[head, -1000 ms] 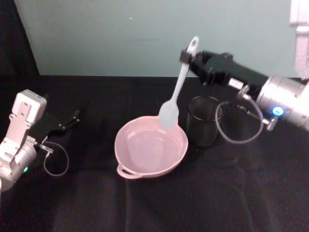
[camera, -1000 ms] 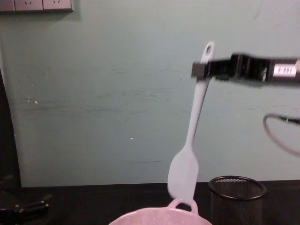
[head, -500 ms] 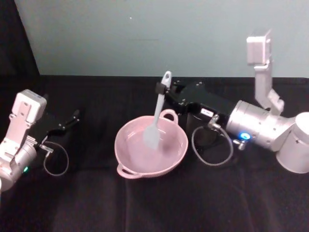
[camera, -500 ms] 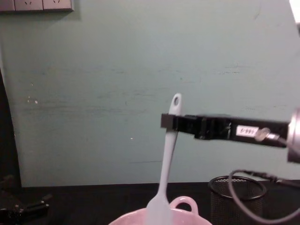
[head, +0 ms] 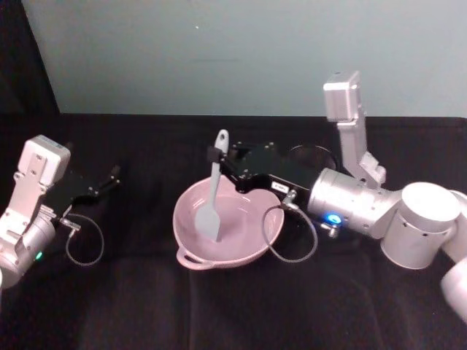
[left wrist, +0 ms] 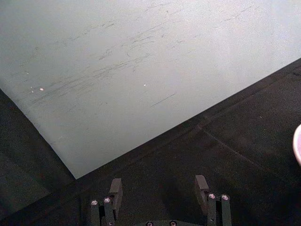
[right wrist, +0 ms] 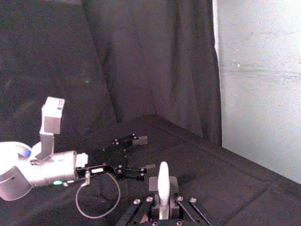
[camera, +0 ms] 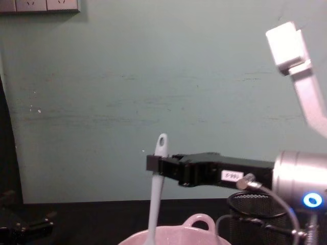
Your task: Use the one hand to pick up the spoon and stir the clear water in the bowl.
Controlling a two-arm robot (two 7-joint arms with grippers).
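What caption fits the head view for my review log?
Right gripper holds the spoon, blade down inside the pink bowl; left gripper open, idle at left.

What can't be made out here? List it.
Chest view: spoon blade and most of the bowl, cut off by the lower edge.
Head view: cup, mostly behind the right hand; water too clear to see.
Right wrist view: spoon blade, below the hand.
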